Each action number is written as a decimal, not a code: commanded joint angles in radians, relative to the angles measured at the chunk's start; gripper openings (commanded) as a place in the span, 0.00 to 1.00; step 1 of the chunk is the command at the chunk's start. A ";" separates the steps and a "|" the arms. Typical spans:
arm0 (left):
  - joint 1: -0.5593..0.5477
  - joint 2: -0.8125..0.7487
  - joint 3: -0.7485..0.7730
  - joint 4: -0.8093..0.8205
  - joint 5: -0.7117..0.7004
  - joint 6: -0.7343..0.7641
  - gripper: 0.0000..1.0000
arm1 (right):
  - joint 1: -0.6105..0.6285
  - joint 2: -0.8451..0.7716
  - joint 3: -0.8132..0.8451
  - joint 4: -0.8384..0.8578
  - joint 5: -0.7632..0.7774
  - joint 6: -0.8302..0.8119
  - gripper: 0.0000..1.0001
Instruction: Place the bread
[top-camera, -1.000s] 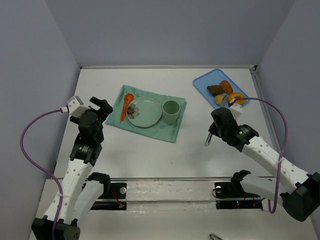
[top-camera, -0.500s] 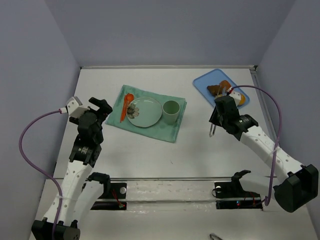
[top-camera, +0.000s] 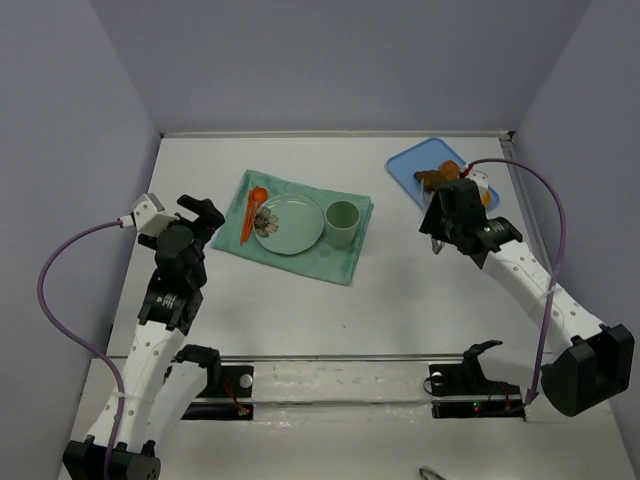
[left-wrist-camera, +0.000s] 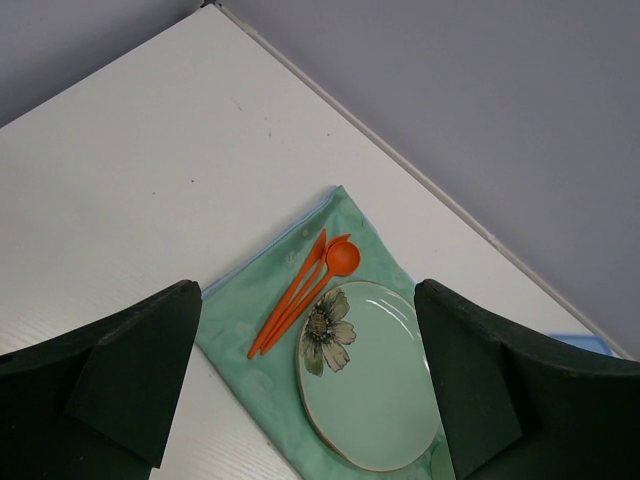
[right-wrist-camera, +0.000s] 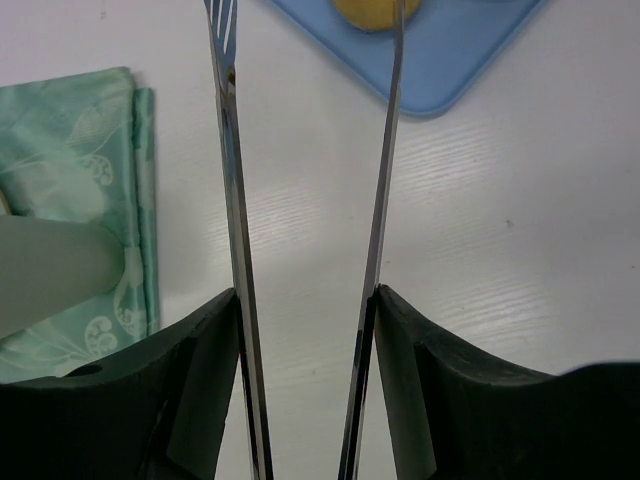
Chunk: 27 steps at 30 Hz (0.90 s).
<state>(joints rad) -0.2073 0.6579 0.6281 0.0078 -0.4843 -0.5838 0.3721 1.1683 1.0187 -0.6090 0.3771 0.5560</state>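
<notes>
The bread (right-wrist-camera: 375, 12) is a small golden-yellow bun on the blue tray (right-wrist-camera: 450, 60), cut off by the top edge of the right wrist view. In the top view it is hidden under my right arm. My right gripper (right-wrist-camera: 306, 292) is part open, holding metal tongs (right-wrist-camera: 232, 150). The tongs' two arms stand apart and empty, with their tips reaching the tray at the bun. In the top view this gripper (top-camera: 445, 210) hangs over the tray's near edge (top-camera: 408, 165). My left gripper (left-wrist-camera: 310, 290) is open and empty, held to the left of the green plate (left-wrist-camera: 380, 380).
A dark brown piece (top-camera: 432, 180) and part of an orange doughnut (top-camera: 486, 198) lie on the tray. The plate (top-camera: 288, 222), a green cup (top-camera: 342, 223) and an orange spoon and fork (top-camera: 252, 212) rest on a green cloth (top-camera: 330, 262). Walls close in the back and both sides.
My right arm has moved a little forward with the tongs and now covers the bun from above. The left arm has not moved.
</notes>
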 joint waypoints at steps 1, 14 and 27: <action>0.006 -0.004 -0.015 0.040 -0.030 -0.001 0.99 | -0.059 0.017 0.037 -0.012 0.037 -0.019 0.59; 0.006 0.019 -0.008 0.047 -0.013 0.010 0.99 | -0.116 0.226 0.061 0.071 -0.023 -0.067 0.56; 0.006 0.023 -0.008 0.057 0.000 0.016 0.99 | -0.166 0.295 0.047 0.209 -0.086 -0.116 0.53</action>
<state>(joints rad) -0.2073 0.6785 0.6281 0.0105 -0.4774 -0.5808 0.2207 1.4673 1.0302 -0.4988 0.3218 0.4812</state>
